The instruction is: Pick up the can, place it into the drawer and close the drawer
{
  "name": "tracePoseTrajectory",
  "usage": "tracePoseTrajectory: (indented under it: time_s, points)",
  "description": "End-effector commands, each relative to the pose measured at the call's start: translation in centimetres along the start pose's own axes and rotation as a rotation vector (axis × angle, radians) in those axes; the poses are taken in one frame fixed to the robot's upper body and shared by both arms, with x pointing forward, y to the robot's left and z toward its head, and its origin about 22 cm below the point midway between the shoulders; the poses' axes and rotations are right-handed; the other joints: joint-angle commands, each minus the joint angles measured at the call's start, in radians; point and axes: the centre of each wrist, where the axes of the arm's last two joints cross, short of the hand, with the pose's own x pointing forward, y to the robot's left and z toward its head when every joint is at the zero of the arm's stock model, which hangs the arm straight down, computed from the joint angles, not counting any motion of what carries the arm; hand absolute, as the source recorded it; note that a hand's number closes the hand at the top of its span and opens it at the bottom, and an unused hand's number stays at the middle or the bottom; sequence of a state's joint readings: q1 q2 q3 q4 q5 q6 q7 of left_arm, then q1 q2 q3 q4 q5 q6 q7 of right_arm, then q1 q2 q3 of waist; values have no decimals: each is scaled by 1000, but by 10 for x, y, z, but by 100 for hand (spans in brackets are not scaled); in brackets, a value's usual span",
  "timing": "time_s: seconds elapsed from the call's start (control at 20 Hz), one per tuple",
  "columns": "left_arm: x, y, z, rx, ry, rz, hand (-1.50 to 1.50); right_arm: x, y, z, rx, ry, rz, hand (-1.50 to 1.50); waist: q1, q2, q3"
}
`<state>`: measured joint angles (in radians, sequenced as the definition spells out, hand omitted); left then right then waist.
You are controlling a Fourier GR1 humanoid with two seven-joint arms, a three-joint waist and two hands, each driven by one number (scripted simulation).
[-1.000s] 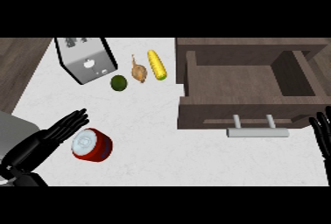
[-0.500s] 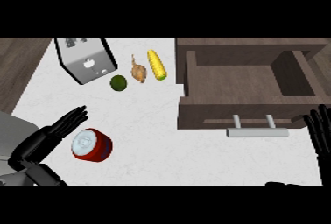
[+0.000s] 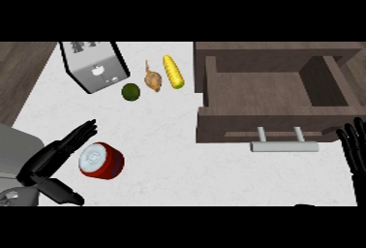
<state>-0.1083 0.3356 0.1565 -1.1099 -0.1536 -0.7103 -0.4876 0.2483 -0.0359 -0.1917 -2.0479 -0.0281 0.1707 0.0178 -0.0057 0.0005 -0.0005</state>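
Can [image 3: 100, 161]: red body, pale silvery lid with ring mark, lid turned up toward your view. Sits on white worktop [image 3: 178, 169], just right of left hand [image 3: 50, 160] fingers [image 3: 80, 134]; contact, you cannot tell. Left fingers straight, spread, holding nothing. Right hand [image 3: 352, 145] rests at right edge, fingers straight, upward. Open drawer [image 3: 265, 92] lies up-left of right fingers, its handle [image 3: 283, 146] just left of them.

Right hand [image 3: 354, 155] — partly off-frame
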Motion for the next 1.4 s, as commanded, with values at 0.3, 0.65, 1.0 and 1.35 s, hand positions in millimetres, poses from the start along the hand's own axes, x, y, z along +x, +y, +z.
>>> tracePoseTrajectory:
  time_s: [0.3, 0.65, 1.0, 1.35]
  points:
    - [-38, -8, -15, -40, -29, 35, -150, 8, -4, 12, -5, -1, -1, -150, -7, 1, 0]
    - [-48, 3, -5, -47, -12, 83, -150, 20, -13, 0, -1, -18, -22, -150, -3, 1, 0]
    - [-55, 5, -5, -55, -1, 67, -150, 2, -4, 1, -2, -1, -2, -150, -2, 1, 0]
    - [-60, -13, -24, -42, -19, 67, -150, 22, -15, 9, 4, -2, -5, -150, -5, 0, 0]
